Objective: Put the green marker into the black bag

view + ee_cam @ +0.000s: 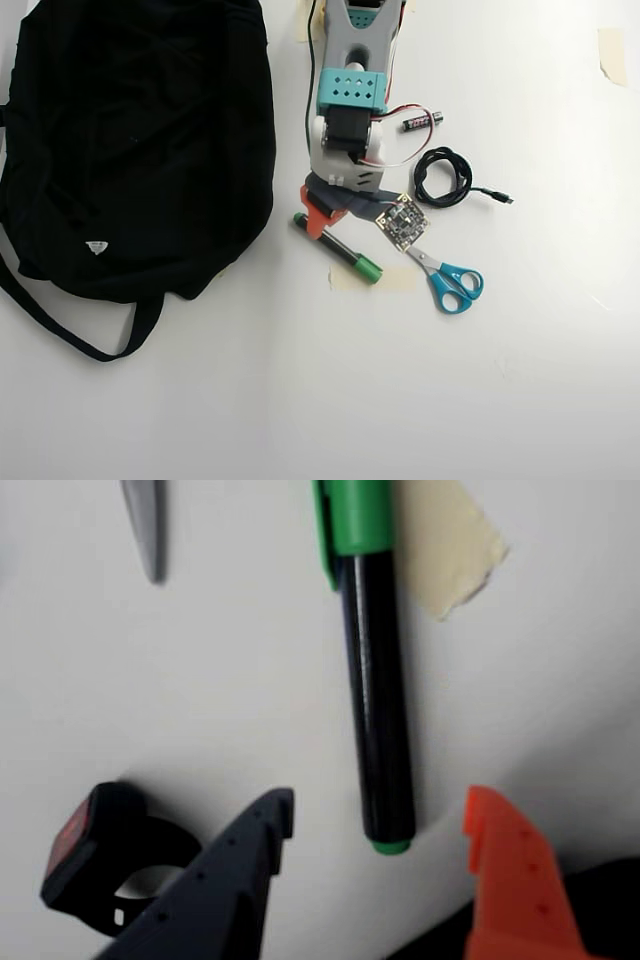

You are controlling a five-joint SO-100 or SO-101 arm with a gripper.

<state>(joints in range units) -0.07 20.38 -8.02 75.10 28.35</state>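
Fingers of the hand (380,830) stand spread over the green marker (375,695) (no legible print); the black bag (130,140), its white label unreadable, fills the worktop's (320,400) top-left corner in the overhead view.

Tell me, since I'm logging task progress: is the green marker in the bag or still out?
Out. The green marker lies flat on the white table beside the black bag, below the open claw fingers.
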